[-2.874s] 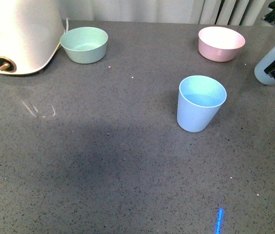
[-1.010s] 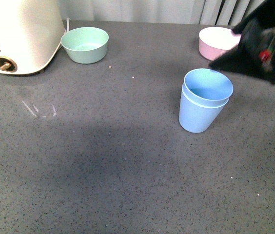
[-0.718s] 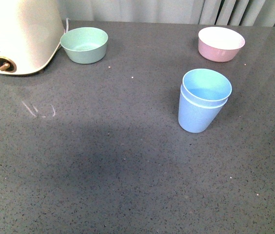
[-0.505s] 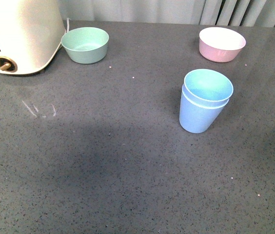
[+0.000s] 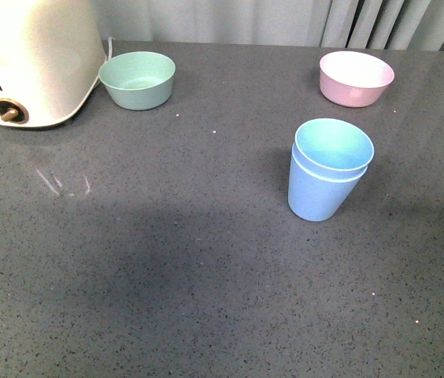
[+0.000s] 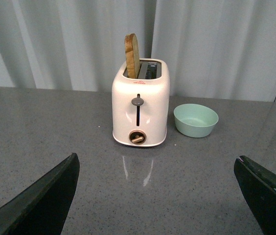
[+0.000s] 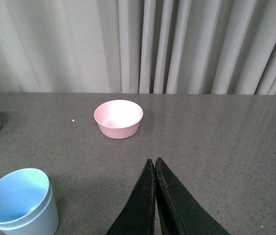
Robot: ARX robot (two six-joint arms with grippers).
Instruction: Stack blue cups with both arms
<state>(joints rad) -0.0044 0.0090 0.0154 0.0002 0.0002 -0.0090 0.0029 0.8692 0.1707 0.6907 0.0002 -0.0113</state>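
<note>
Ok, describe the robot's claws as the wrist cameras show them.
Both are matte black, with a small light-blue mark on the left claw's right finger. The left claw shows two broad, rounded fingers at the frame's edges. The right claw has long, tapered, blade-like fingers. No cables are visible.

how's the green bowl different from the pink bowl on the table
The green bowl is mint coloured; the pink bowl is pale pink with a whitish inside. The green bowl sits at the far left, right beside the toaster; the pink bowl sits at the far right, behind the stacked blue cups, with bare table around it. Both are upright, empty, and look alike in shape and size.
</note>
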